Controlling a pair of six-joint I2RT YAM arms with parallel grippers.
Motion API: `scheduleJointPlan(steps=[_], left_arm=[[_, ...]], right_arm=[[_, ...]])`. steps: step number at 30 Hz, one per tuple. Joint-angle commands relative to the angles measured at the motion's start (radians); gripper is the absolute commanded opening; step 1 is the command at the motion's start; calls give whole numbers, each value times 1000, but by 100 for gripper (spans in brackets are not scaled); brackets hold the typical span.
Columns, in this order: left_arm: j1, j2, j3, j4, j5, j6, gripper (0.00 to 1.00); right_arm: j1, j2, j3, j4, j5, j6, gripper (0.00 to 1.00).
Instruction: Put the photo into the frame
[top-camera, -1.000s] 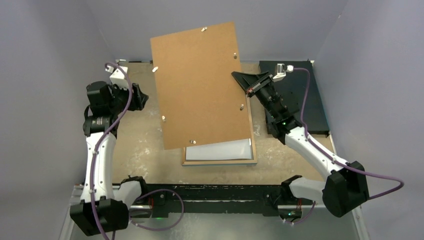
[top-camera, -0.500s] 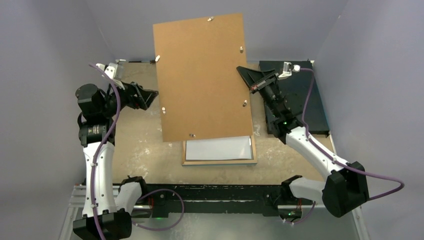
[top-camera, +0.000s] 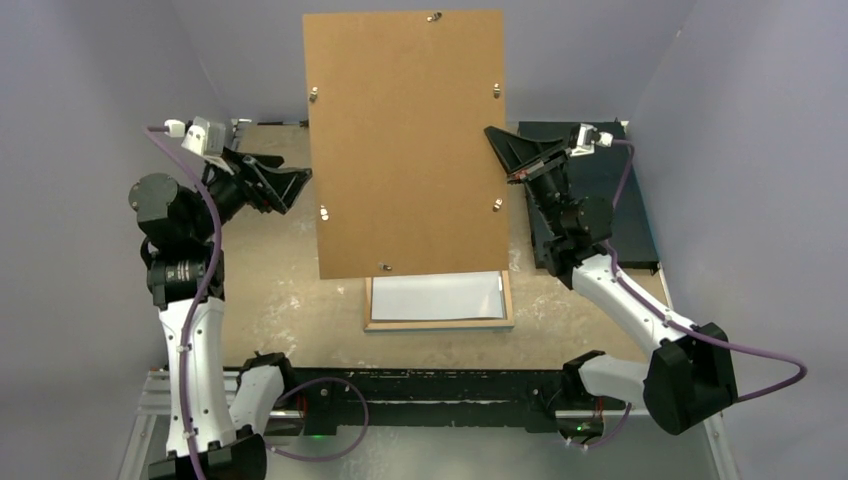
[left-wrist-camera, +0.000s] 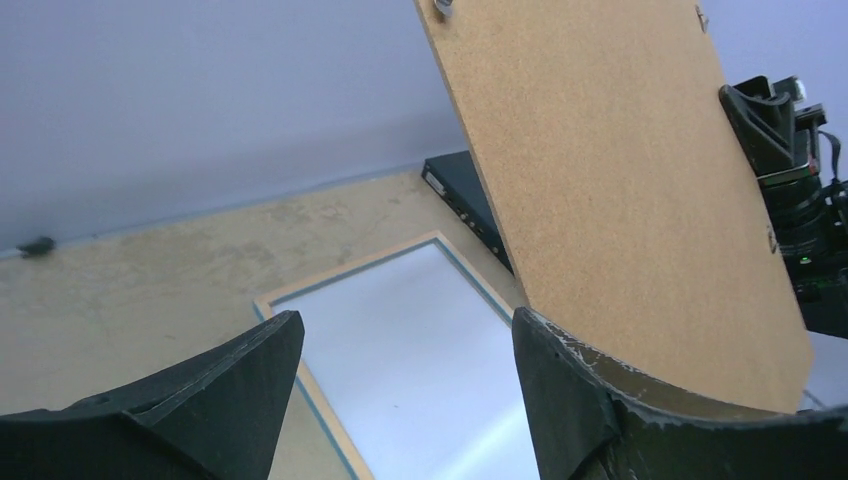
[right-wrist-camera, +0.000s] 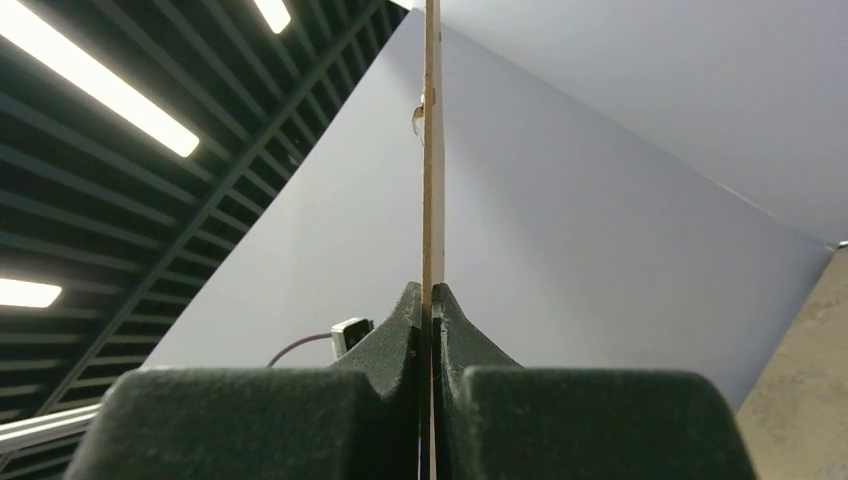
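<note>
Right claw (right-wrist-camera: 432, 300) pinches the brown backing board (top-camera: 405, 140) by its right edge, upright in the air; left claw (left-wrist-camera: 403, 340) gapes wide beside it. Frame (top-camera: 440, 322) lies rear-up on the table (top-camera: 280, 290), with what looks like the photo (top-camera: 435, 297) inside, white back up. Thin floppy paper, creases easily, take it by an edge.

top looks down; left wrist close; both show frame (top-camera: 438, 324), board (top-camera: 405, 140)

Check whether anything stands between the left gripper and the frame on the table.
Nothing visible does. The left gripper is open, with the frame in plain sight between its fingers. The backing board, clamped by the right gripper, is held raised, beside that line.
</note>
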Motion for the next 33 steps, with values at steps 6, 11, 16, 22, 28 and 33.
scheduleJointPlan(steps=[6,11,16,22,28,33], left_arm=[[-23,-87,148,-236,-234,352,72],[-23,-83,185,-336,-324,507,80],[-24,-95,221,-369,-237,589,93],[-23,26,389,-593,108,700,96],[-23,25,277,-440,154,510,97],[-24,10,225,-392,94,433,94]], right_arm=[[19,4,36,206,-36,106,0],[19,29,56,233,-45,112,0],[20,69,55,291,-68,137,0],[19,134,57,402,-95,165,0],[19,159,69,396,-106,159,0],[16,152,44,271,-110,135,0]])
